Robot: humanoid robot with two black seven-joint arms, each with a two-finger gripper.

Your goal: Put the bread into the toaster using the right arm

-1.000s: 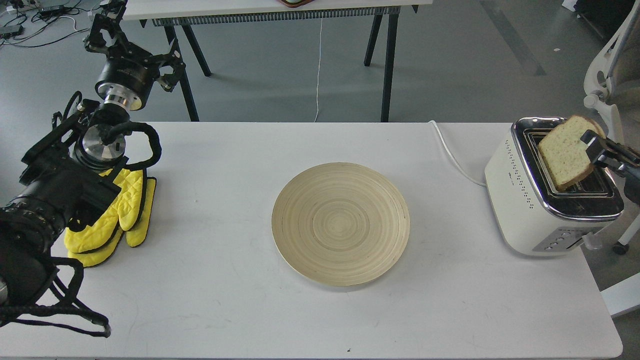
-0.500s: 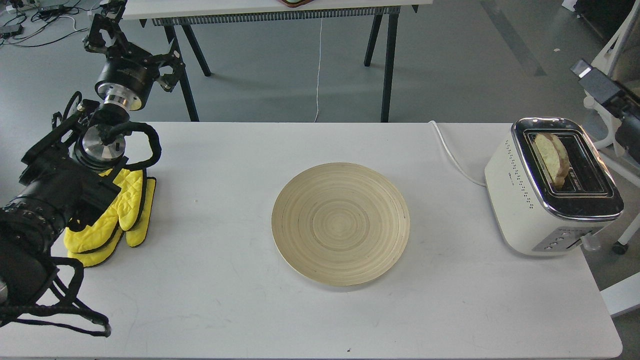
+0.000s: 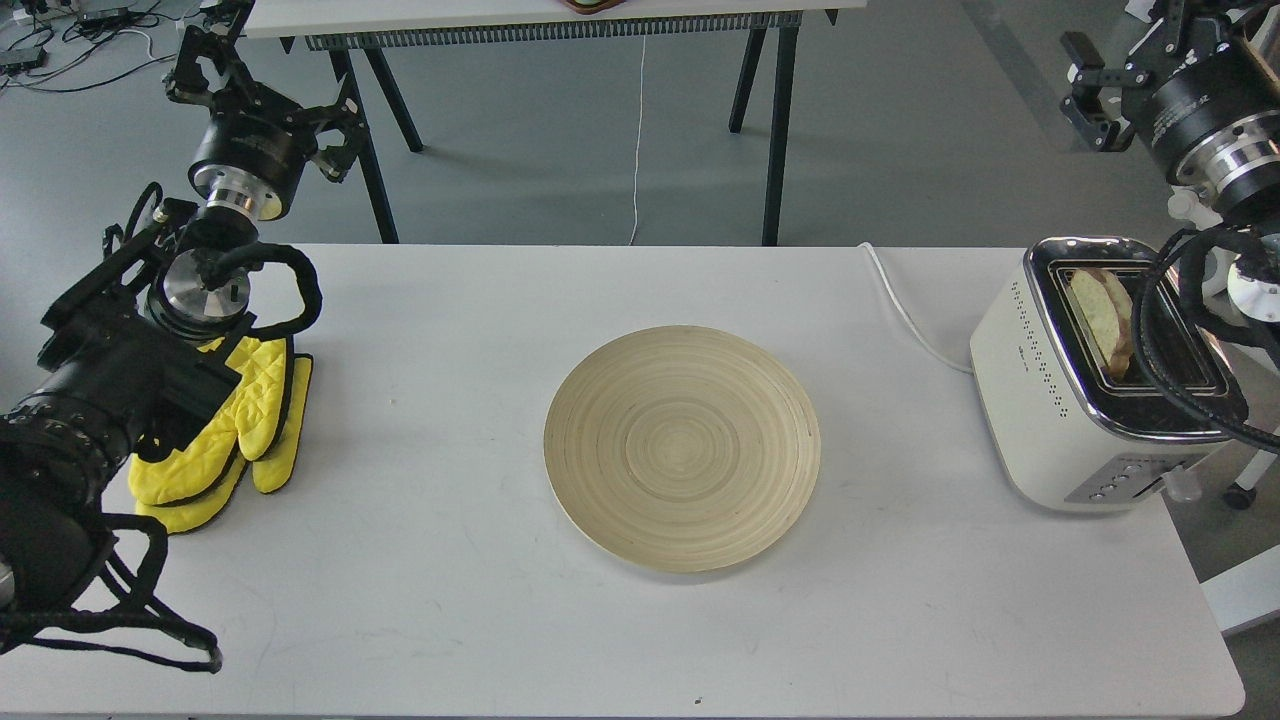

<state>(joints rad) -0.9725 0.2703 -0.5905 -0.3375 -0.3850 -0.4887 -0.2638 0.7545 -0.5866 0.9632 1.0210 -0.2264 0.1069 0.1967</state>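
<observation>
The slice of bread [image 3: 1103, 318] stands on edge in the left slot of the cream toaster [image 3: 1050, 420] at the table's right edge, its top sticking out. My right gripper [image 3: 1140, 40] is raised well above and behind the toaster, near the top right corner of the view, empty, with its fingers spread. A loop of its black cable hangs over the toaster's top. My left gripper [image 3: 225, 30] is held high at the far left, behind the table's edge. It is dark and its fingers are spread open.
A round wooden plate [image 3: 682, 447] lies empty at the middle of the white table [image 3: 450, 600]. Yellow oven mitts [image 3: 240, 430] lie at the left under my left arm. The toaster's white cord [image 3: 905, 310] runs off the back edge. A second table stands behind.
My right gripper let go of the bread, which dropped into the toaster's left slot. The gripper then rose up and back, away from the toaster. The left arm has not moved.
</observation>
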